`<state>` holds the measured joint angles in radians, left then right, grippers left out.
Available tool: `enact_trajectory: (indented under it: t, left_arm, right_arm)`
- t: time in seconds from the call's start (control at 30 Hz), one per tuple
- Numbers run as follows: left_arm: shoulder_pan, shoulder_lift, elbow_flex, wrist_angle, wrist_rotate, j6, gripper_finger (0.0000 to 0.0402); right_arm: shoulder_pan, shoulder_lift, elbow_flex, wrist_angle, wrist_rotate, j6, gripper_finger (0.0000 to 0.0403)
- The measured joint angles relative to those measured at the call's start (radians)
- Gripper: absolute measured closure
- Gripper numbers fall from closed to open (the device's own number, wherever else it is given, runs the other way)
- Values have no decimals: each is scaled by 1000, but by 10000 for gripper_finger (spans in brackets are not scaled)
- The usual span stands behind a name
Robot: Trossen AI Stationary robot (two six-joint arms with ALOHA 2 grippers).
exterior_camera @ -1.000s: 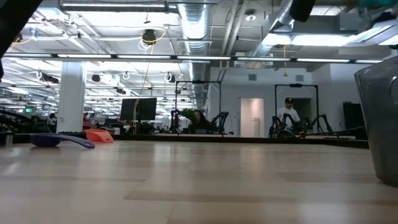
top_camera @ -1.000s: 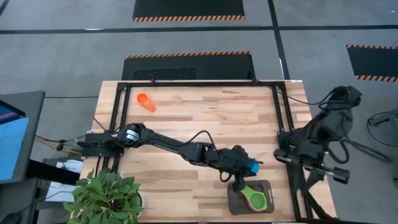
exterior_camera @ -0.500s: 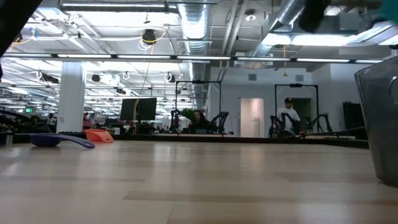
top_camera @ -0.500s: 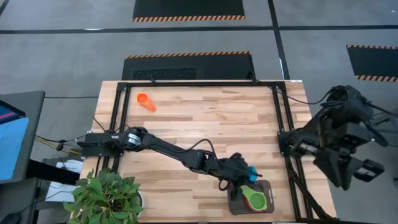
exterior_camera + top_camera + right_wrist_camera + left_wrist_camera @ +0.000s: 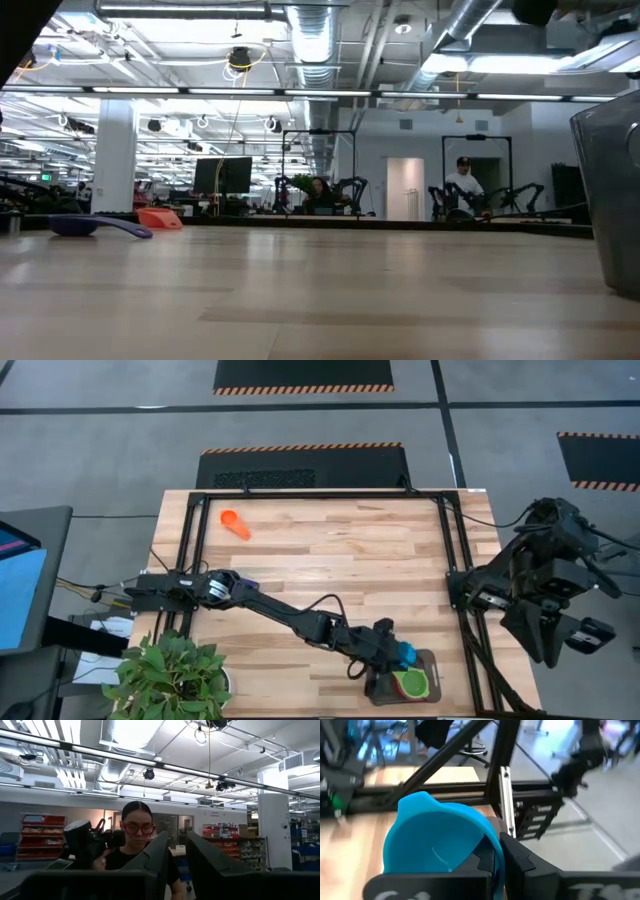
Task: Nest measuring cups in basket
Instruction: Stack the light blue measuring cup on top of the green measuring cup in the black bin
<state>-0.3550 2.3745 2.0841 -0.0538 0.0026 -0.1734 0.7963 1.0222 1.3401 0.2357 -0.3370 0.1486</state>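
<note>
left gripper (image 5: 398,657) is clamped on a blue cup (image 5: 437,840), right over the basket (image 5: 432,678) at the table's near right corner, green cup (image 5: 410,684) directly below. right gripper (image 5: 172,855) sits parted off-table.

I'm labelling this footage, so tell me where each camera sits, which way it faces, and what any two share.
High: overhead, straight down on the table; both arms show, left claw over the basket.
Low: table height, level into the room; basket wall at right.
Left wrist: on the left arm, past its fingers gripping a blue cup.
Right wrist: on the raised right arm, facing a person.
High and low share the orange cup.
</note>
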Motion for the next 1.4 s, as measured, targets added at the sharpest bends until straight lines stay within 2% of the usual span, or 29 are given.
enact_trajectory:
  t: [0.13, 0.2, 0.37, 0.6, 0.77, 0.93, 1.1, 1.23, 1.3, 1.4]
  left_arm:
    - [-9, 0, -1, 2, -3, 111, 401]
    - [-8, 0, -1, 0, -8, 96, 401]
    - [1, 23, -1, 24, -46, -71, 401]
    - [-11, 85, 2, 163, -40, 19, 401]
    - [-12, 86, 5, 160, -3, 52, 401]
    - [-9, 93, 7, 142, 19, 18, 401]
    - [-15, 137, 5, 205, 62, -44, 401]
    - [-18, 135, 6, 222, 41, -30, 401]
    - [-18, 135, 6, 229, 74, -26, 401]
    - [-18, 135, 6, 213, 88, -57, 401]
  right_arm:
    - [0, -2, 0, 6, 0, 0, 310]
    - [0, -1, 0, 4, 1, 0, 310]
    - [0, -1, 0, 6, 2, 0, 310]
    - [0, -1, 0, 6, 17, 0, 310]
    - [0, -1, 0, 4, 25, 0, 310]
    - [0, -1, 0, 4, 25, 0, 310]
    - [0, -1, 0, 5, 25, 1, 310]
    - [0, -1, 0, 4, 25, 1, 310]
    - [0, -2, 1, -21, 25, 1, 310]
    - [-1, -5, 3, -195, 27, 1, 310]
